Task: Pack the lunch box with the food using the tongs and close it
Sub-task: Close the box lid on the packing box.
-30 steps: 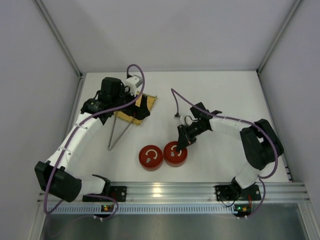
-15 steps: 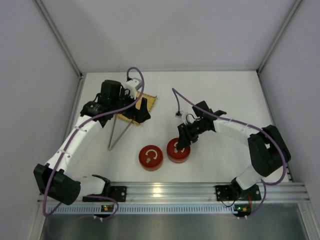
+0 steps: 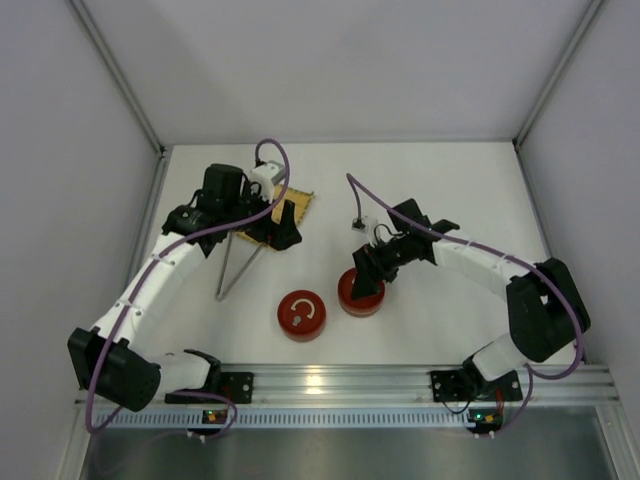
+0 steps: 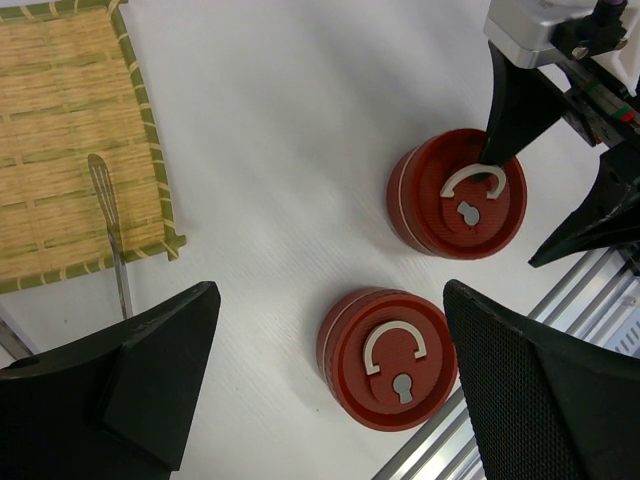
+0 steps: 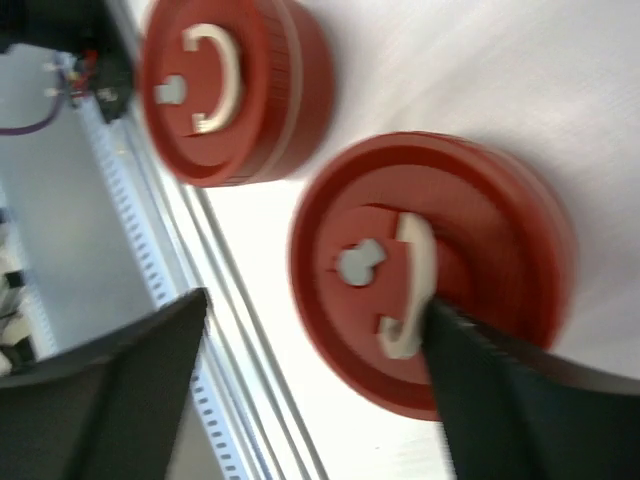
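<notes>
Lying on the white table (image 3: 450, 180) at the left, the tongs (image 4: 116, 250) have their joined end toward 7 o'clock and their two thin arms spreading toward 1 o'clock, where one tip rests on the yellow woven mat (image 4: 60, 120); nothing grips them. At the mat's 5 o'clock corner hangs the left gripper (image 4: 327, 300), its jaws spread wide and empty, pointed down at the table. Toward 5 o'clock from it, near the front rail (image 3: 340, 378), sits the left red box (image 3: 302, 315), round and lidded, with a white C-shaped handle and a keyhole mark on top. Just beside it at 2 o'clock, with a narrow strip of bare table between them, stands the right red box (image 4: 430, 200), the same in shape and also lidded. Over that lid is the right gripper (image 5: 318, 305), jaws well parted and clamped on nothing. One of its fingertips (image 5: 450, 330) touches the end of the white handle, and the other hangs outside the box's rim.
</notes>
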Robot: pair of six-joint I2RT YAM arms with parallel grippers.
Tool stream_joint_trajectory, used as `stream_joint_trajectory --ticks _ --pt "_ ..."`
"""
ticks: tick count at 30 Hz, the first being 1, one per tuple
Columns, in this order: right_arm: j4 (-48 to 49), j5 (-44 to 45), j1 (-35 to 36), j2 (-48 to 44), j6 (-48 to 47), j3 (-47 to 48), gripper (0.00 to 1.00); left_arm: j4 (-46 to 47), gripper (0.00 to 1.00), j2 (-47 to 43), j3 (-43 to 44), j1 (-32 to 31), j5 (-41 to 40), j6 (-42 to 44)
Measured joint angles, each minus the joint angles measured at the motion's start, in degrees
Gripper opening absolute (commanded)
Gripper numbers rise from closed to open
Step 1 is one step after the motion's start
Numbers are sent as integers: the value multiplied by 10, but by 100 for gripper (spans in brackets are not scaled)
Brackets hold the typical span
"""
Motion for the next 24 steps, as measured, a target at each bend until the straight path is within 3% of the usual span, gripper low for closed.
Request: stream_joint_trajectory --ticks 5,10,17,24 --pt "2 1 2 -8 -12 5 98 1 98 0 -9 0 7 2" --pt "1 -17 1 12 -17 17 90 4 98 -3 -17 0 19 7" --pt "-12 -112 -28 75 -29 46 79 9 98 -4 -32 0 32 8" --pt "-54 -203 -67 136 -49 75 76 17 97 -4 -40 0 38 8"
